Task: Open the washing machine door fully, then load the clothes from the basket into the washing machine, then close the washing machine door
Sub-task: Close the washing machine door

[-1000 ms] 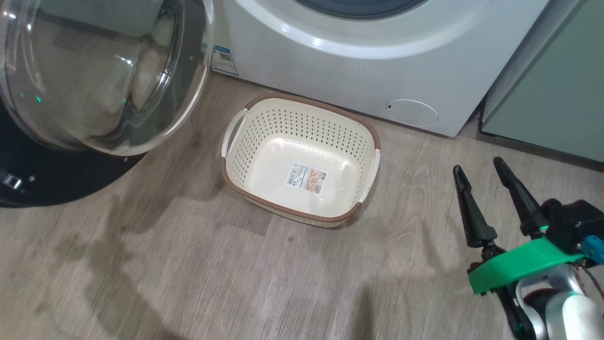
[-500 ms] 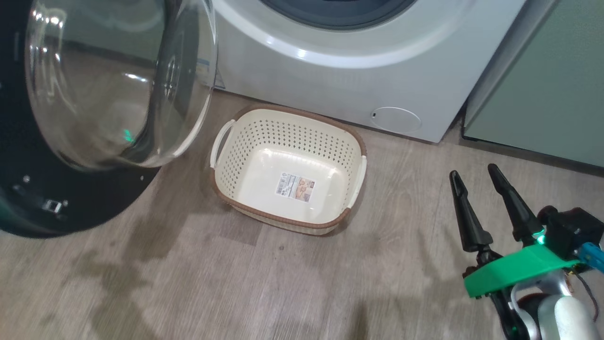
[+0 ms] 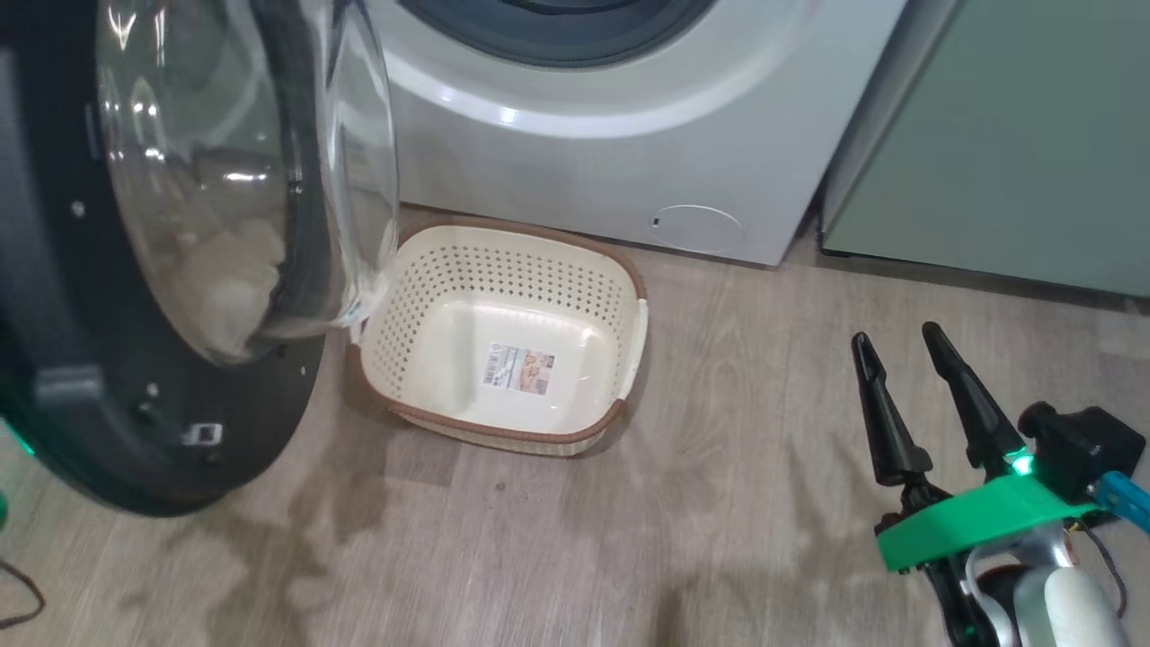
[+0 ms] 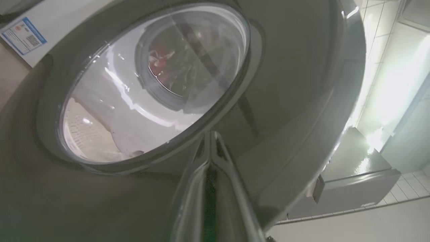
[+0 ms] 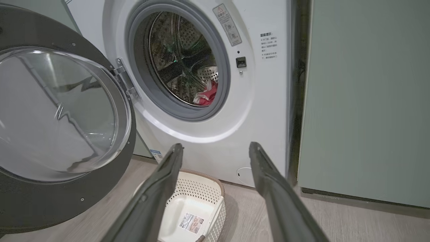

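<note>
The door (image 3: 180, 270) stands partly open at the left of the washing machine (image 3: 584, 162), hung on a hinge at the left side of the round opening. Its inner face with the domed glass is turned to the right, toward the basket (image 3: 503, 359), and its black rim hangs well above the floor (image 3: 539, 539). The basket sits on the floor just before the machine, its long axis about parallel to the machine's front and a little slanted, its open side up, a label on its bottom. In the head view the glass covers the left end of the basket. The clothes (image 5: 206, 95), red with white, lie inside the drum at the lower right of the opening. The left gripper (image 4: 210, 137) is at the outer face of the door, the fingers pressed together, the tips at the dark rim just beside the glass; if they touch it, I cannot tell. The right gripper (image 3: 897, 334) hangs over the floor to the right of the basket, well apart from it, the fingers pointing toward the machine and the green cabinet (image 3: 1006, 135), the jaws wide and holding nothing.
</note>
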### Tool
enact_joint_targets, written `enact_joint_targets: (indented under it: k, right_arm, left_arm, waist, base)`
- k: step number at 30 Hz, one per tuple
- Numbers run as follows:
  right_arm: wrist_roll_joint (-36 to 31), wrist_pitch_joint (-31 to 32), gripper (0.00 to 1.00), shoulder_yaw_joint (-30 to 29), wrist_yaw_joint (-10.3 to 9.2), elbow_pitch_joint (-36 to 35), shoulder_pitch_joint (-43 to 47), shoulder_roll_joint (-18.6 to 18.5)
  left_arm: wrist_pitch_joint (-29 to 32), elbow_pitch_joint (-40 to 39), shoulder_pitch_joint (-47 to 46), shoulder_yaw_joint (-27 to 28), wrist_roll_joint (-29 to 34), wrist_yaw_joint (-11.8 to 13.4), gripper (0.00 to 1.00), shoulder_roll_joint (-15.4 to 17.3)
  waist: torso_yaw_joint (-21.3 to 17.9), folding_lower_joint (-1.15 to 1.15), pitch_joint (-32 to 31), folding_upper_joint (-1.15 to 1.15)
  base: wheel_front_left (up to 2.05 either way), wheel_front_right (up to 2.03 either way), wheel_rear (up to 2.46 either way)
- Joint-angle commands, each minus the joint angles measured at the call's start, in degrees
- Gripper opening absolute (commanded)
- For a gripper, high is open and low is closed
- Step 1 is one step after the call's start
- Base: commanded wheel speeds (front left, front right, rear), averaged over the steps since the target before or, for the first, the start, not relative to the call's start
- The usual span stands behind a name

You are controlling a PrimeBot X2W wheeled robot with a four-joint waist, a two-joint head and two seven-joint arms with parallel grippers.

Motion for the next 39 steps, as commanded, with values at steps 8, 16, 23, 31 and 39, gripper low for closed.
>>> enact_joint_targets:
  k: [8, 16, 23, 31, 39]
  right_arm:
    - [1.2, -1.6, 1.0, 1.7, 0.0, -0.7, -1.2, -0.4]
    - [1.9, -2.6, 1.0, 2.2, 0.0, 0.2, -1.4, -0.4]
    - [2.4, -3.4, 1.0, 2.6, 0.0, 1.1, -1.5, -0.4]
    - [3.1, -4.3, 1.0, 3.0, 0.0, 1.5, -1.6, -0.4]
    - [3.9, -5.4, 1.0, 3.0, 0.0, 2.3, -1.6, -0.4]
  left_arm:
    - [2.5, -9.0, 1.6, -0.9, 0.1, 0.0, 0.0, 0.1]
    - [3.1, -11.9, 1.6, -3.0, 0.5, 0.3, 0.0, -1.2]
    - [2.8, -12.7, 0.3, -4.3, 1.1, 0.5, 0.0, -1.9]
    - [2.4, -13.3, -2.1, -5.6, 2.1, 1.5, 0.0, -2.0]
    - [2.1, -13.2, -4.1, -6.7, 2.8, 2.0, 0.0, -2.0]
  waist:
    - [-4.5, 0.0, -0.7, 0.0]
    - [-8.9, 0.0, -0.4, 0.0]
    - [-14.0, 0.0, -0.3, 0.0]
    - [-19.8, 0.0, 0.8, 0.0]
    - [-23.2, 0.0, 1.8, 0.0]
  base:
    - [0.0, 0.0, 0.0]
    - [0.0, 0.0, 0.0]
    - [0.0, 0.0, 0.0]
    - [0.0, 0.0, 0.0]
    - [0.0, 0.0, 0.0]
